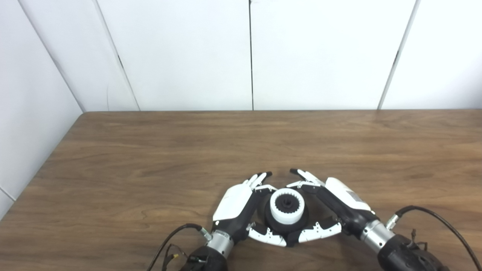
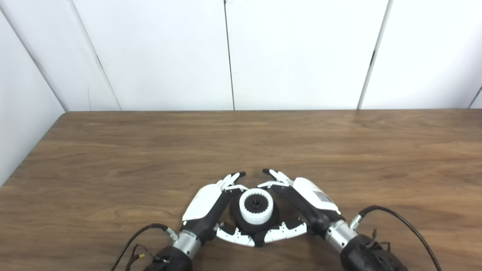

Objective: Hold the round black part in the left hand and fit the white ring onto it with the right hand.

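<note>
I see the ring (image 1: 287, 206) sitting on the round part (image 1: 286, 226), near my table's (image 1: 150, 158) front edge. My left hand (image 1: 241, 205) lies left of it, my right hand (image 1: 335, 203) right.
</note>
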